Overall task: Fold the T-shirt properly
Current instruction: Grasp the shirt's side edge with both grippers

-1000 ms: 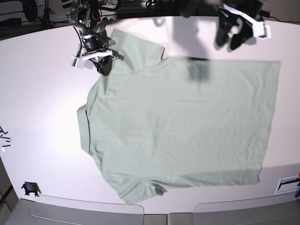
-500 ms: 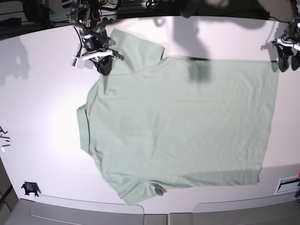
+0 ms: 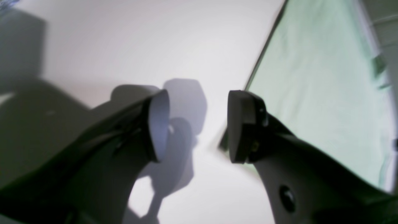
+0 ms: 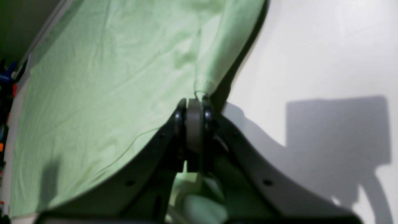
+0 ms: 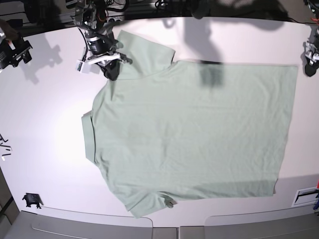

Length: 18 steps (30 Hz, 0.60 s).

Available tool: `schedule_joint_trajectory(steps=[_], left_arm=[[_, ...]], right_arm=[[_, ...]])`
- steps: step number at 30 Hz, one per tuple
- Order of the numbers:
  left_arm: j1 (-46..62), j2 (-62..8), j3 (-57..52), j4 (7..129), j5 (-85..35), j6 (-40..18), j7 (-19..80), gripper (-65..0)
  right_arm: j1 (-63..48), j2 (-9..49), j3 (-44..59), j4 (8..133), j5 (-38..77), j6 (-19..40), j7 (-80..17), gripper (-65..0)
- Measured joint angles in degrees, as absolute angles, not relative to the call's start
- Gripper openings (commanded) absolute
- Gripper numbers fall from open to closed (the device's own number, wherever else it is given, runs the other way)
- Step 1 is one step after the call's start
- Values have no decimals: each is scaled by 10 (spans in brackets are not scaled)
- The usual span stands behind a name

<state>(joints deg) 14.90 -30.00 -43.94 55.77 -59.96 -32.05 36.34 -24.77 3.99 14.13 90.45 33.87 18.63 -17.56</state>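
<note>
The T-shirt (image 5: 194, 134) lies spread flat over the white table (image 5: 45, 129), collar toward the table's left side in the base view, hem toward its right. The right gripper (image 4: 195, 104) has its jaws pressed together on the edge of a sleeve, the pale green cloth fanning away ahead of it and to its left. The left gripper (image 3: 197, 124) hangs over bare tabletop with its jaws apart and nothing between them; the shirt's hem corner sits just beside its right finger, and I can't tell if they touch.
</note>
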Motion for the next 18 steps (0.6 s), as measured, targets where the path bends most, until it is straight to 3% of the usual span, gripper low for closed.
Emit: schedule_joint_trajectory(steps=[8,18], left_arm=[[138,-300,-439,537,-643,-361,464,-366],[136,-305,-348,542,-670,-370,465,-366]], right_arm=[[-248,40,141,905,339,187,-176,-650],[-248,40,141,905,341,187,-176,-650]])
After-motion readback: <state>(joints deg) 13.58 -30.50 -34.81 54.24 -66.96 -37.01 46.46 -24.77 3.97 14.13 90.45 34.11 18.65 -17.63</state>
